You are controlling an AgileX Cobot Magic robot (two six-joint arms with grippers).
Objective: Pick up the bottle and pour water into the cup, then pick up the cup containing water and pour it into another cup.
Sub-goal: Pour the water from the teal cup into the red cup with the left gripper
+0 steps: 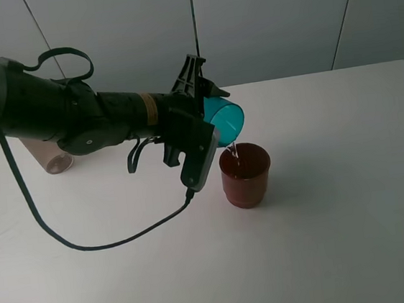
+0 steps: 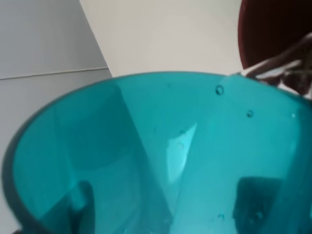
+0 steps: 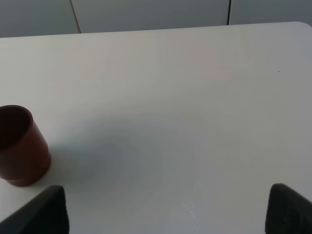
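Exterior high: left tool [image 1: 210, 125] clenched on teal tumbler [image 1: 225, 118], tipped mouth-down, rim above dark red cup [image 1: 246, 174] at centre frame; water falls between. Bottle hidden.
Left wrist: tumbler [image 2: 161, 156] fills frame; cup [image 2: 273, 34] cropped upper right.
Right wrist: right tool [image 3: 165, 209] released, cup [image 3: 22, 146] lower left.

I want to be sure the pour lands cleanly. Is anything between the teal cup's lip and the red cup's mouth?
Nothing visible. The left claw holds the teal cup tipped just above the red cup, and a thin stream of water falls straight into its open mouth.
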